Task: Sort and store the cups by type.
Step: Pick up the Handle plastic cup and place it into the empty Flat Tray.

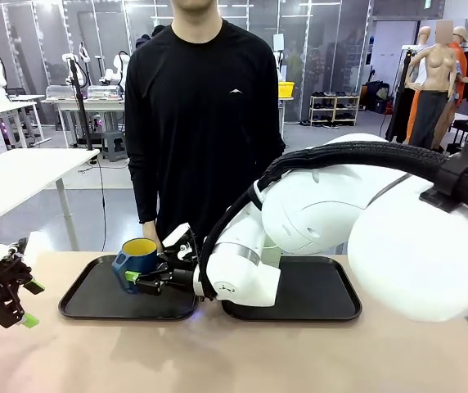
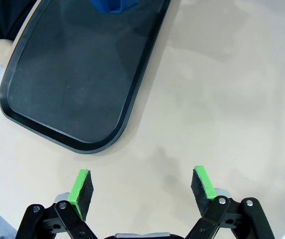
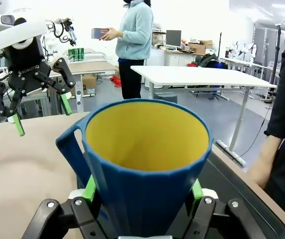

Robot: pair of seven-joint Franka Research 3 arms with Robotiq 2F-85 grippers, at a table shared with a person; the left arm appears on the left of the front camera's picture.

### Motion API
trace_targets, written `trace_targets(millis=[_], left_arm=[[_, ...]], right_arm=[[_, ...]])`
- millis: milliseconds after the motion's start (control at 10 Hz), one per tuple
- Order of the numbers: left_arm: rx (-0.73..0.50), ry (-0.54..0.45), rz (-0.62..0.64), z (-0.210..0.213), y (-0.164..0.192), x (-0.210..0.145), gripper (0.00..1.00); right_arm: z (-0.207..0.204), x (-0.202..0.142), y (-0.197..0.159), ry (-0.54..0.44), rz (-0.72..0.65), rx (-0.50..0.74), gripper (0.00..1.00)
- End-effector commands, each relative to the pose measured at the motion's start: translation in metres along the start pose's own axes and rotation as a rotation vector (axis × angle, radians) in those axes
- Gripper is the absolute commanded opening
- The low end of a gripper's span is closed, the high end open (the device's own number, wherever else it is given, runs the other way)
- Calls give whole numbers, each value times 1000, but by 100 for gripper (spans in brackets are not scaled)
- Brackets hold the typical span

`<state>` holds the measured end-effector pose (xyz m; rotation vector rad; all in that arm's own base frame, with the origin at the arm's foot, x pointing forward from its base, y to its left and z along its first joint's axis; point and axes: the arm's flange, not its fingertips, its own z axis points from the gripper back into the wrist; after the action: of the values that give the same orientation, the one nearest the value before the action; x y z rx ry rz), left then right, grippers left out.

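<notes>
The dark blue mug [image 1: 138,255], yellow inside and upright, sits clamped between the green pads [image 3: 89,188] of your right gripper [image 1: 140,281] over the left black tray [image 1: 95,299], its handle turned toward your left arm; whether its base touches the tray cannot be told. Your left gripper [image 2: 141,185] hangs with its jaws wide apart and nothing between them over the bare tan table [image 2: 222,99], just beside the tray's near corner. A person in a black top [image 1: 201,106] stands at the far side of the table, behind the mug.
</notes>
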<state>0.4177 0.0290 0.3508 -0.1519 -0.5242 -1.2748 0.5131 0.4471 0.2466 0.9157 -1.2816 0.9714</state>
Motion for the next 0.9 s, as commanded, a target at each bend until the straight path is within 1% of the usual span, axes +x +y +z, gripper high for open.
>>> trace_targets(millis=[0, 400, 800], left_arm=[[9, 18, 3, -2, 0, 0, 100], [9, 18, 3, -2, 0, 0, 100], [9, 18, 3, -2, 0, 0, 100]], right_arm=[[-14, -26, 33, 14, 26, -50, 76], [-19, -36, 29, 83, 38, -97, 76], [-19, -48, 30, 91, 5, -99, 76]])
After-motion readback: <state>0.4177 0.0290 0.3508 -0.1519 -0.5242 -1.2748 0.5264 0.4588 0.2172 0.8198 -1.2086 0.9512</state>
